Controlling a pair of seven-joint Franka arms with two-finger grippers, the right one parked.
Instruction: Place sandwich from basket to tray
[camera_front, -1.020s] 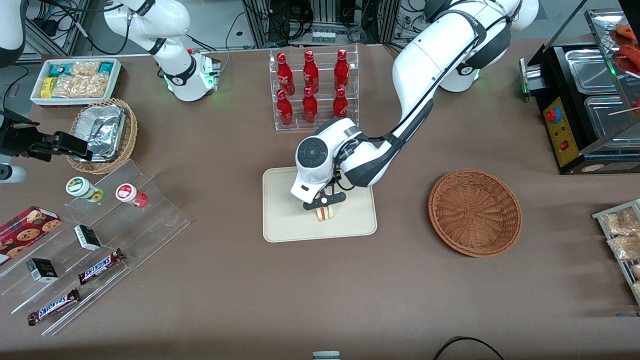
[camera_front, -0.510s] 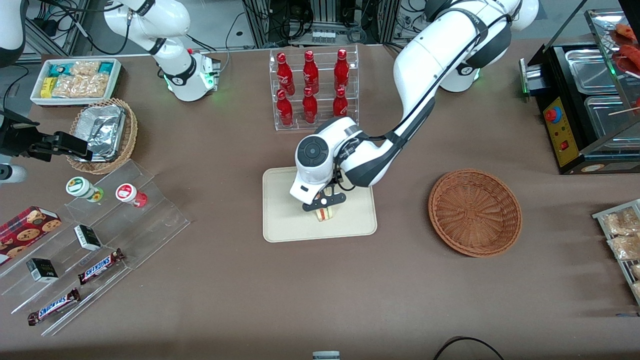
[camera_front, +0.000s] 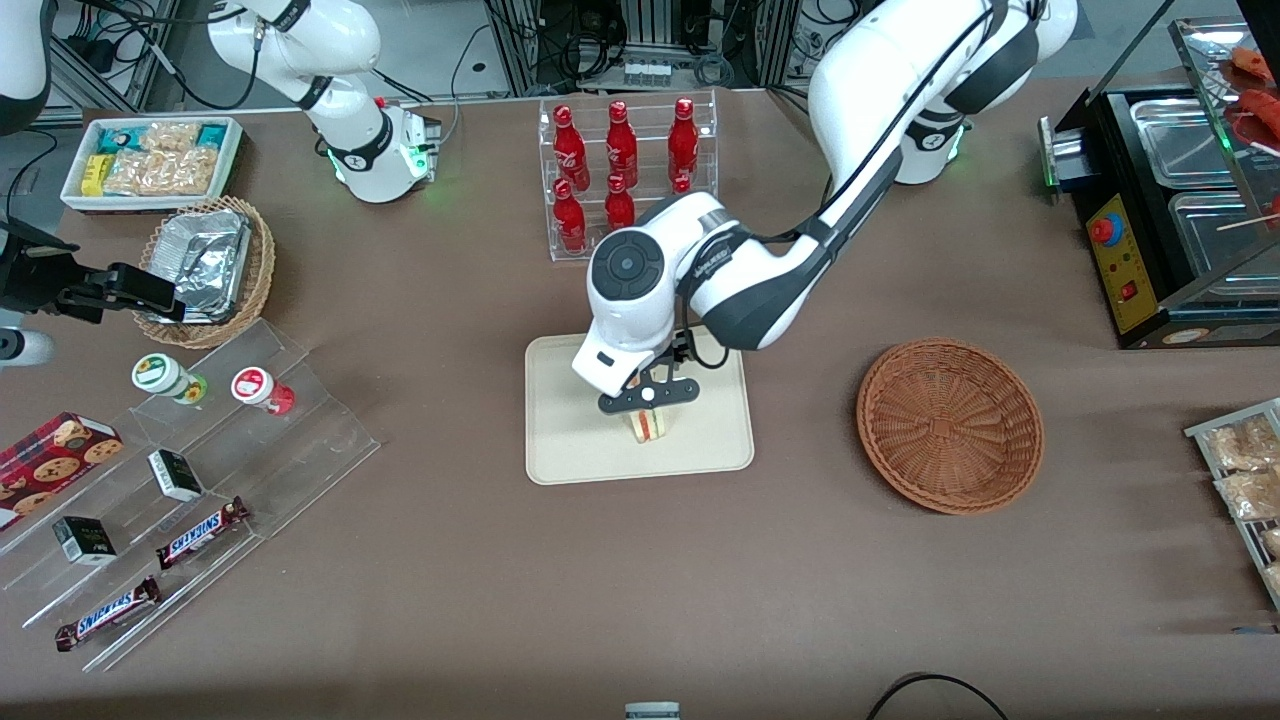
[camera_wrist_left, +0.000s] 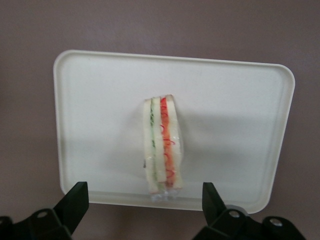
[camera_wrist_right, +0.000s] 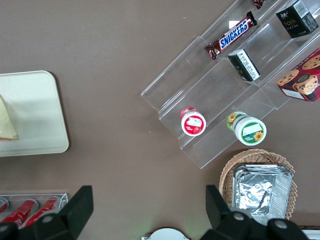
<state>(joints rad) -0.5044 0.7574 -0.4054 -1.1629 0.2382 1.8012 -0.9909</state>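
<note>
One sandwich (camera_wrist_left: 163, 146) to move, and it now stands on its edge on the tray (camera_wrist_left: 235, 90), near the middle, with nothing gripping it. My pincer (camera_front: 648, 396) hangs well above it, fingers (camera_wrist_left: 75, 200) spread wide and clear of the bread on both sides. The basket (camera_front: 949, 424) sits bare on the tabletop (camera_front: 450, 580), well apart toward my own arm's end. I judge the placing done; what is left is only to move away.
</note>
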